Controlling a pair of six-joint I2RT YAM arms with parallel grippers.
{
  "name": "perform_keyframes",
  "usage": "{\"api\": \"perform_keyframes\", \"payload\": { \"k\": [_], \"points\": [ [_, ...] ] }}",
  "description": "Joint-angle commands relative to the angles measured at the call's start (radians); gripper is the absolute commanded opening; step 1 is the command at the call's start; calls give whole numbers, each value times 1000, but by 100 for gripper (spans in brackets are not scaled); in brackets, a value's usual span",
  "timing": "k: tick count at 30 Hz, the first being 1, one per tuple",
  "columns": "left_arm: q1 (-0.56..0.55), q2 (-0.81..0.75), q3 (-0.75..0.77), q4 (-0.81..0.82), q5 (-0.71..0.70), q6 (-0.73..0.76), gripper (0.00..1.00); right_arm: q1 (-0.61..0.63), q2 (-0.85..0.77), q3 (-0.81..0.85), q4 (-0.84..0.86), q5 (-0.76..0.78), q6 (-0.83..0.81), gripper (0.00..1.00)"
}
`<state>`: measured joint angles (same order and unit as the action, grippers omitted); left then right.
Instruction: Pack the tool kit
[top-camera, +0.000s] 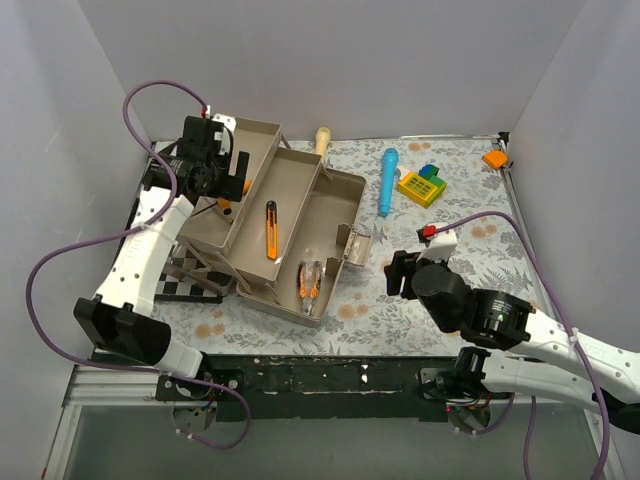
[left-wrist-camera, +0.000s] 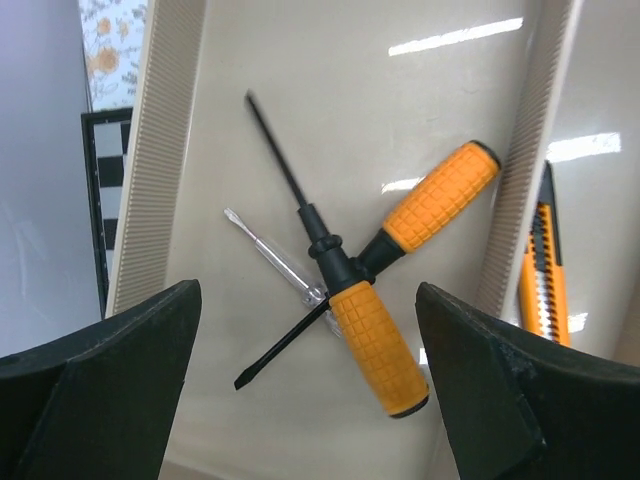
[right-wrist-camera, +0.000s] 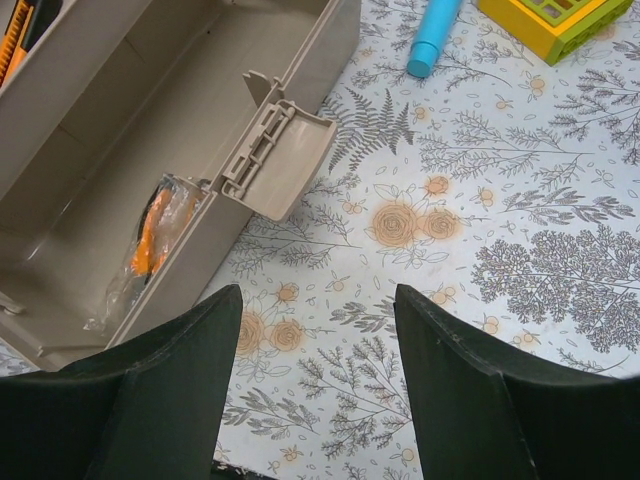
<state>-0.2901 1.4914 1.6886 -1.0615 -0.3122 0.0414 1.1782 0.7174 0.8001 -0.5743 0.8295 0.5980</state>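
The tool kit's tan box (top-camera: 345, 200) stands open left of centre, its fold-out trays stepped up to the left. My left gripper (top-camera: 228, 188) hangs over the far-left tray, open and holding nothing. Below it two orange-handled screwdrivers (left-wrist-camera: 378, 345) lie crossed on the tray floor (left-wrist-camera: 400, 110), over a small clear-handled one (left-wrist-camera: 275, 260). An orange knife (top-camera: 271, 230) lies in the middle tray. A bag of orange tools (right-wrist-camera: 155, 235) sits in the box's bottom. My right gripper (right-wrist-camera: 318, 292) stands open above the cloth, right of the box.
A blue cylindrical tool (top-camera: 388, 180) and a yellow block (top-camera: 421, 185) lie on the flowered cloth behind my right gripper. An orange piece (top-camera: 494, 158) sits at the far right corner. A checkerboard (top-camera: 195, 275) lies under the box's left side. White walls enclose the table.
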Motion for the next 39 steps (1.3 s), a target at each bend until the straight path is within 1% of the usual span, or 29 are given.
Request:
{"api": "perform_keyframes", "payload": {
  "k": [1, 4, 5, 7, 8, 11, 12, 15, 18, 21, 22, 30, 34, 36, 39],
  "points": [
    [-18, -95, 68, 50, 94, -24, 89, -2, 11, 31, 48, 7, -4, 70],
    [-72, -147, 27, 101, 214, -34, 90, -23, 27, 31, 62, -29, 23, 75],
    [-86, -163, 11, 112, 264, -66, 90, -41, 25, 28, 71, -59, 38, 76],
    [-104, -177, -26, 115, 374, -83, 90, -101, 22, 10, 103, -142, 63, 77],
    [-110, -177, -42, 113, 392, -93, 89, -130, 25, -2, 122, -186, 78, 77],
    [-142, -175, -101, 113, 378, -101, 85, -218, 42, -30, 178, -332, 109, 76],
    [-150, -178, -121, 113, 365, -100, 82, -235, 53, -33, 189, -374, 115, 75],
    [-156, -192, -156, 121, 355, -100, 77, -261, 88, -29, 200, -432, 126, 74],
    [-156, -209, -185, 132, 326, -110, 77, -265, 109, -27, 200, -451, 135, 72],
    [-156, -218, -208, 140, 326, -124, 78, -267, 116, -35, 203, -460, 141, 72],
    [-156, -218, -217, 140, 287, -127, 77, -267, 114, -38, 203, -464, 144, 72],
    [-156, -235, -267, 132, 186, -124, 78, -269, 102, -70, 200, -472, 164, 70],
    [-156, -286, -288, 179, 220, -123, 81, -269, 109, -76, 205, -480, 169, 70],
    [-156, -298, -299, 195, 239, -123, 81, -269, 117, -75, 209, -486, 171, 69],
    [-156, -290, -300, 181, 245, -120, 75, -269, 132, -72, 218, -507, 172, 65]
  ]
}}
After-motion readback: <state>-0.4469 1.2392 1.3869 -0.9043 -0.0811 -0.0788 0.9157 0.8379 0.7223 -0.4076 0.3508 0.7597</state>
